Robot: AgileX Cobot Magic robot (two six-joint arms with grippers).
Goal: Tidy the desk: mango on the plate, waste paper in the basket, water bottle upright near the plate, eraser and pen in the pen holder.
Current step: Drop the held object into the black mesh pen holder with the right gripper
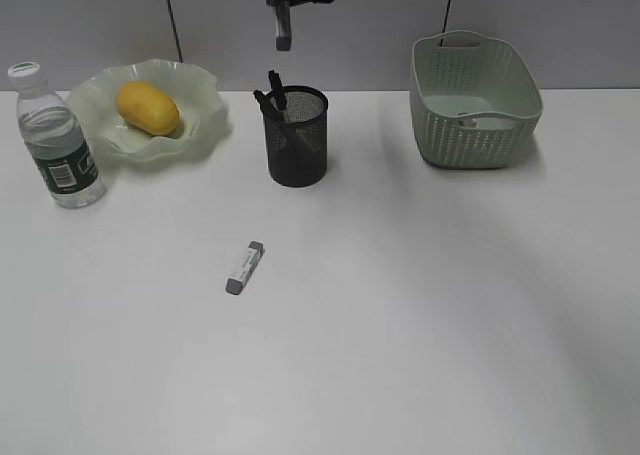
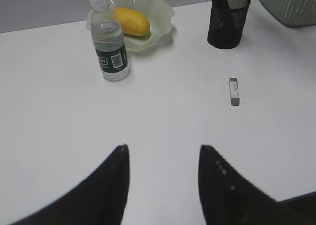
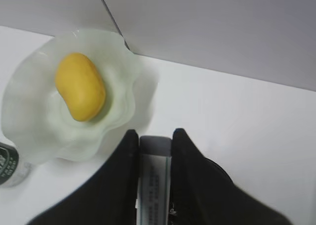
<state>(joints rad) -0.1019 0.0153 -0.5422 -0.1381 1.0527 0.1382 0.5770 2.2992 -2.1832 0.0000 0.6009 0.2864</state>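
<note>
My right gripper (image 3: 155,136) is shut on an eraser (image 3: 155,175), grey-tipped with a white sleeve, and holds it high above the black mesh pen holder (image 1: 296,140). From outside, that eraser (image 1: 283,30) hangs below the arm. A dark pen (image 1: 272,90) sticks out of the holder. A second eraser (image 1: 245,267) lies on the white desk (image 1: 420,305). The mango (image 1: 147,106) rests in the wavy green plate (image 1: 205,100). The water bottle (image 1: 55,140) stands upright beside the plate. My left gripper (image 2: 164,148) hovers open and empty over bare desk.
The perforated green basket (image 1: 475,100) stands at the back right, with a small pale scrap (image 1: 468,121) on its floor that I cannot identify. A grey wall runs behind the desk.
</note>
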